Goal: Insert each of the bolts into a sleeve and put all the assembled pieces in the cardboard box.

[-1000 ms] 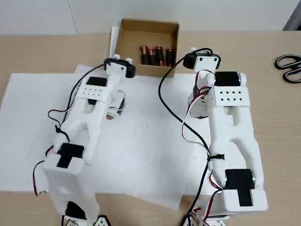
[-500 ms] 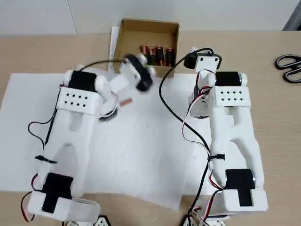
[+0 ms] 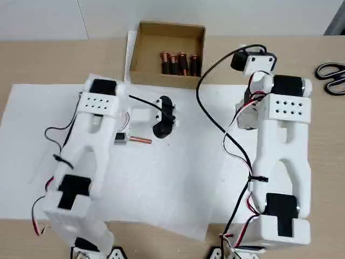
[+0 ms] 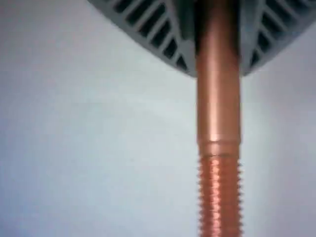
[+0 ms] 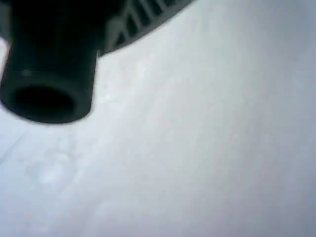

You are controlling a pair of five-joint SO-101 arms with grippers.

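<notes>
White paper [image 3: 178, 178] over the table [image 3: 54, 59]; our left gripper [image 4: 217, 24] clamps the copper bolt [image 4: 218, 123] by its smooth shank, threads free. Right gripper [image 5: 59, 34] pinches the black sleeve [image 5: 49, 74]. Both look rigid, light, slick; we'd grip off-thread.

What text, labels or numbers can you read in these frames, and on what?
None readable in any view.
Cardboard box: plain walls, no print visible.
Paper sheet: blank.
Arm shells: rows of holes, no labels.
Bolt: bare shank and thread, no marking.
Sleeve: plain black and blurred, nothing legible.
Scissors: too small to show any mark.
</notes>
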